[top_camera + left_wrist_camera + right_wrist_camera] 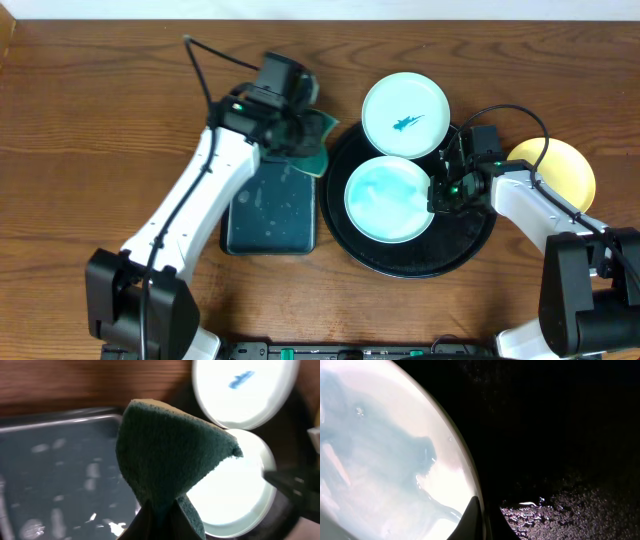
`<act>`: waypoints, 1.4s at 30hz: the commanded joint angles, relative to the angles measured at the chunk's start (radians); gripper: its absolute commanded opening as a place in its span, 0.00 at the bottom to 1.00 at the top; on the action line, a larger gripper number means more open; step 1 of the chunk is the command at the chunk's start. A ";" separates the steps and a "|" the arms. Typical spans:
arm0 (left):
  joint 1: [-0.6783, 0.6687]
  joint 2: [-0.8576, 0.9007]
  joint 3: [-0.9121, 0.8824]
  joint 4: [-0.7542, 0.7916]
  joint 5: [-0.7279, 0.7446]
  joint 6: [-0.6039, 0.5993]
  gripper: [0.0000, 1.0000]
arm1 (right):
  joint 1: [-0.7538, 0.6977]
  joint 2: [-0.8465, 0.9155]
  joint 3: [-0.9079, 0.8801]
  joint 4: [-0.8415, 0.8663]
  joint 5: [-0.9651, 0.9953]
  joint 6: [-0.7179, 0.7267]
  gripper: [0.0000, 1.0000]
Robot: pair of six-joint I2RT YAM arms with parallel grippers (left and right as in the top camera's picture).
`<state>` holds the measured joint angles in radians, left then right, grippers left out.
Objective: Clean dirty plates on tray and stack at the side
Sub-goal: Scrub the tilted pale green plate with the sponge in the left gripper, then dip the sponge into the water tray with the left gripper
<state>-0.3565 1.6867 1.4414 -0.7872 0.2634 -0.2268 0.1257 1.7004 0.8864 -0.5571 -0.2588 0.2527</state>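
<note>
The green sponge (170, 460), pinched in the left hand (159, 522), hangs beside the black tray (420, 262), ready to scrub; the right hand (440, 192) nips the smeared plate (385, 200) lying there by its rim, seemingly steadying it.

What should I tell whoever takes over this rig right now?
Left tool: shut on the sponge, held beside the black tray's left edge.
Right tool: at the right rim of the smeared plate; grip unclear.
Smeared plate lies in the tray; marked plate overlaps the tray's far rim, teal mark at centre; yellow plate is on the table right of the tray.
Done: probably the yellow plate. Left: wipe both pale plates, stack them beside it.
</note>
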 commanded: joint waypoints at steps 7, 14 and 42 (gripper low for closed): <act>0.118 0.077 -0.044 -0.035 -0.012 0.035 0.07 | 0.007 0.007 -0.007 -0.008 0.034 0.005 0.01; 0.113 0.119 -0.045 -0.036 -0.012 0.035 0.08 | 0.007 0.007 -0.007 -0.008 0.034 0.005 0.01; 0.113 0.403 -0.046 -0.047 -0.106 0.032 0.08 | 0.007 0.007 -0.007 -0.008 0.034 0.005 0.01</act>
<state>-0.2432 2.0350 1.4109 -0.8238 0.1757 -0.2050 0.1257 1.7004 0.8864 -0.5568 -0.2588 0.2527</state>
